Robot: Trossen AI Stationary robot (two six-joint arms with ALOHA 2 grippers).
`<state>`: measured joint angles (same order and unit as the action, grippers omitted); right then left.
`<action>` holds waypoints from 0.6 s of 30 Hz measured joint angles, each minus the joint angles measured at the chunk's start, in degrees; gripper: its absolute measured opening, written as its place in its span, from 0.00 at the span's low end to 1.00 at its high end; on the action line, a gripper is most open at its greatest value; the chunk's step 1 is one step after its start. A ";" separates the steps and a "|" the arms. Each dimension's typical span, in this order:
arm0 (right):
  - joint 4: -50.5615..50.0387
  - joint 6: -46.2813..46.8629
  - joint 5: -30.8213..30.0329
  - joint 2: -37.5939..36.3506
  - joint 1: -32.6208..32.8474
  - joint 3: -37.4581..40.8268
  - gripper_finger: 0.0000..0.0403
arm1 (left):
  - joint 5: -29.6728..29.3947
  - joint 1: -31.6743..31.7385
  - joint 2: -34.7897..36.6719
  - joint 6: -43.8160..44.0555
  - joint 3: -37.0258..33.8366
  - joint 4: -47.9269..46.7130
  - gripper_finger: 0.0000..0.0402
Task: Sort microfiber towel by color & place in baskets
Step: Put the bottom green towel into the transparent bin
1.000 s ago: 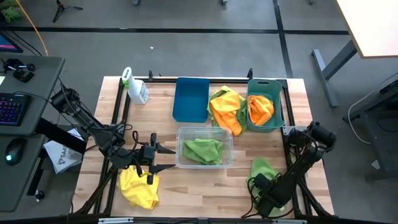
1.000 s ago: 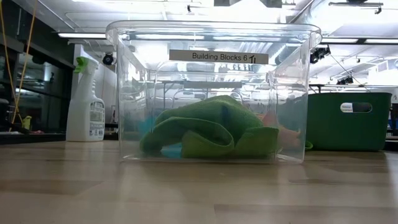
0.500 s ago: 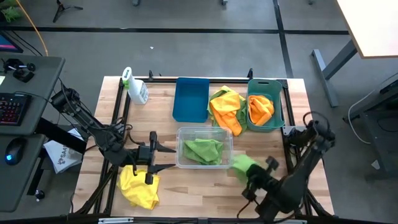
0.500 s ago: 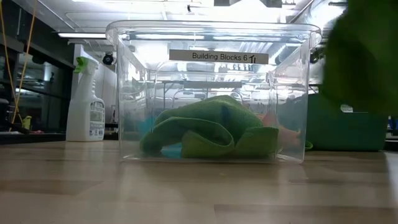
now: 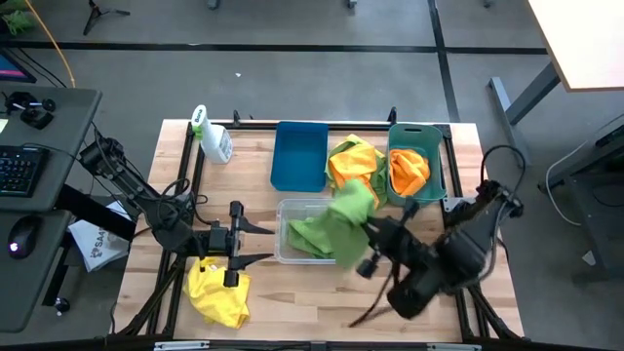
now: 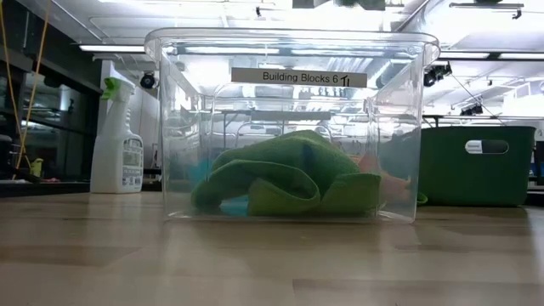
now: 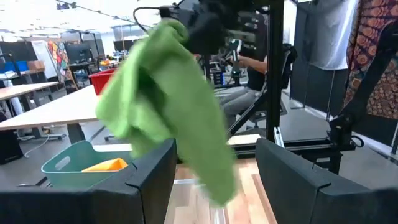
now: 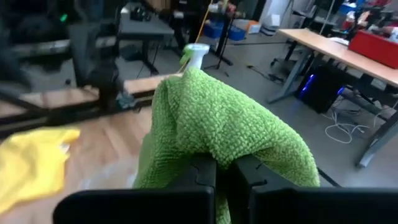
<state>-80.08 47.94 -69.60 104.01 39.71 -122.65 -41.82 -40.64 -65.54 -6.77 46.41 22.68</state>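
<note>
My right gripper is shut on a green towel and holds it in the air over the clear bin. That bin has another green towel lying on its floor. My left gripper is open and waits left of the clear bin, above a yellow towel that lies flat on the table. The teal bin holds an orange towel. The blue bin shows no cloth. Yellow, orange and green towels lie heaped between the blue and teal bins. My right gripper pinches a bunched fold of the green towel between its two fingers. The cloth drapes over and around the fingertips, so one layer or several cannot be told. The towel hangs slack below the gripper, lifted clear of table and bin.
A white spray bottle with a green top stands at the table's far left. Black frame rails run along the table's left and right sides. Bare wood lies along the near edge, right of the yellow towel.
My right gripper has carried the green towel from the table's near right corner up and toward the left and far side. It now hangs over the clear bin's right part, lifted clear of the table.
</note>
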 joint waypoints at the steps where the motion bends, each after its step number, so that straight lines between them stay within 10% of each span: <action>1: 2.71 -3.13 0.34 -0.02 -1.23 0.00 0.00 | -0.02 -0.01 0.00 0.05 0.01 0.00 0.52; 8: 16.54 -17.10 6.94 0.04 -9.21 8.37 0.00 | 0.00 0.00 0.00 0.16 0.01 -0.02 0.52; 18: 29.43 -13.25 21.07 0.09 -15.55 34.19 0.00 | 0.04 -0.04 -0.02 2.02 0.00 -0.35 0.52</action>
<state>-50.65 34.70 -48.53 104.09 24.16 -88.46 -41.78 -40.69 -65.56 -4.75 46.41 22.33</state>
